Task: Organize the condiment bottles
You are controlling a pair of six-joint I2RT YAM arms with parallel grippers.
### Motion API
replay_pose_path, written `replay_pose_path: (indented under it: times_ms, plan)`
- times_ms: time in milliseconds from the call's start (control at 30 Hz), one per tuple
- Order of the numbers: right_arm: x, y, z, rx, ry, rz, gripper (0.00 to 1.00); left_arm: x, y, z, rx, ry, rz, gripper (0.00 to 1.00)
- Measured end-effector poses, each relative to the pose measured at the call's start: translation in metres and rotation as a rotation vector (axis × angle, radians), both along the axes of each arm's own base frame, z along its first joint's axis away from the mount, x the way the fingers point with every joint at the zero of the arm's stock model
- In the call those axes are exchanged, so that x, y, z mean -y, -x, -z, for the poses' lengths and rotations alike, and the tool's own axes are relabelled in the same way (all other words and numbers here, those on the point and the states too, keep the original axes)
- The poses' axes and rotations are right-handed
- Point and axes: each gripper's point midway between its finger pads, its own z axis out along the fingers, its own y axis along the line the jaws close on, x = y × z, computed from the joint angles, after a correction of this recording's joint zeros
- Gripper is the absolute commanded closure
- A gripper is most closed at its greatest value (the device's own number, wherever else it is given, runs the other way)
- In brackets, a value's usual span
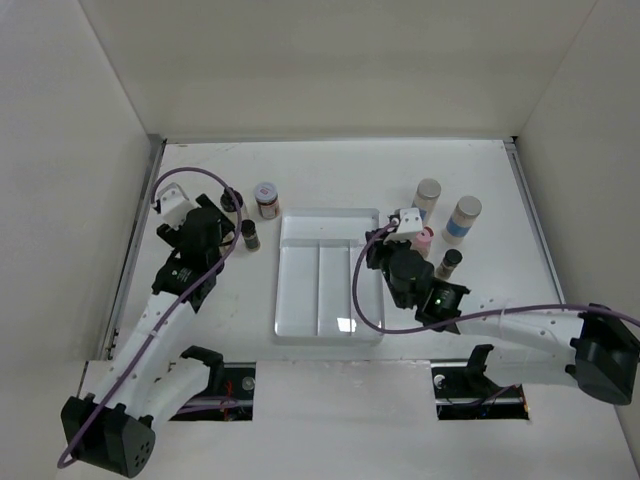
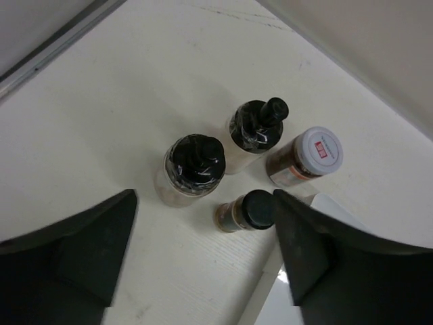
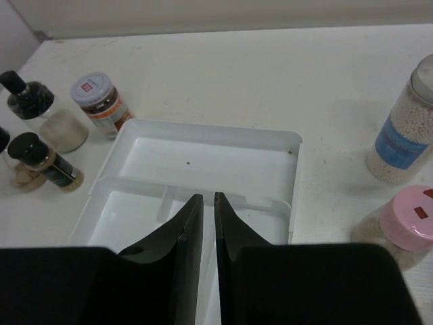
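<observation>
On the left of the desk, just beside the white tray, we find one cluster of condiment bottles: a squat bottle with a wrapped black cap, a black-spouted bottle, a red-labelled jar and a small dark bottle. On the tray's other side stand a grey-lidded bottle, a blue-labelled bottle, a pink-lidded jar and a second small dark bottle. None is in the tray yet.

The left gripper hangs above the left cluster with its jaws wide and nothing between them. The right gripper is closed on nothing, over the tray's right edge.

We judge these bottles light and rigid, with smooth round sides that could slip out of a loose pinch. The taller ones look easy to tip, and the neighbours stand close, so the fingers need a clear gap on both sides. We would take each around the body just below the cap, not on the glossy wrapped cap or the thin spout.
</observation>
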Motion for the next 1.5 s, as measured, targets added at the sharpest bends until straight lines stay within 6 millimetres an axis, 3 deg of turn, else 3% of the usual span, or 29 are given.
replay_pose_path:
  times_ms: [33,133,200,300,433,600,967,1167,1500]
  plan:
    - [0.001,0.000,-0.003,0.004,-0.012,-0.002,0.73,-0.003,-0.001,0.001,0.005,0.002,-0.004,0.49]
    - [0.005,0.000,-0.006,0.011,-0.043,-0.003,0.59,-0.009,-0.003,0.005,0.002,-0.007,-0.014,0.55]
    - [0.008,0.000,-0.005,0.011,-0.054,-0.003,0.46,-0.010,-0.004,0.007,-0.004,-0.012,-0.020,0.47]
    - [0.008,0.000,-0.002,0.007,-0.058,-0.010,0.37,-0.009,-0.010,0.015,-0.028,-0.023,-0.019,0.31]
    - [0.002,0.001,0.001,0.001,-0.057,-0.041,0.36,-0.001,-0.020,0.045,-0.124,-0.055,0.002,0.21]
    - [-0.004,0.000,0.011,-0.015,-0.036,-0.059,0.34,0.009,-0.028,0.075,-0.217,-0.095,0.033,0.22]
    - [-0.011,-0.001,0.030,-0.049,0.008,-0.076,0.33,0.003,-0.045,0.088,-0.217,-0.144,-0.018,0.25]
    - [-0.011,-0.001,0.031,-0.049,0.008,-0.078,0.32,-0.003,-0.050,0.098,-0.237,-0.168,-0.042,0.28]
    - [-0.012,-0.002,0.028,-0.042,0.002,-0.080,0.31,-0.017,-0.059,0.107,-0.239,-0.173,-0.092,0.45]
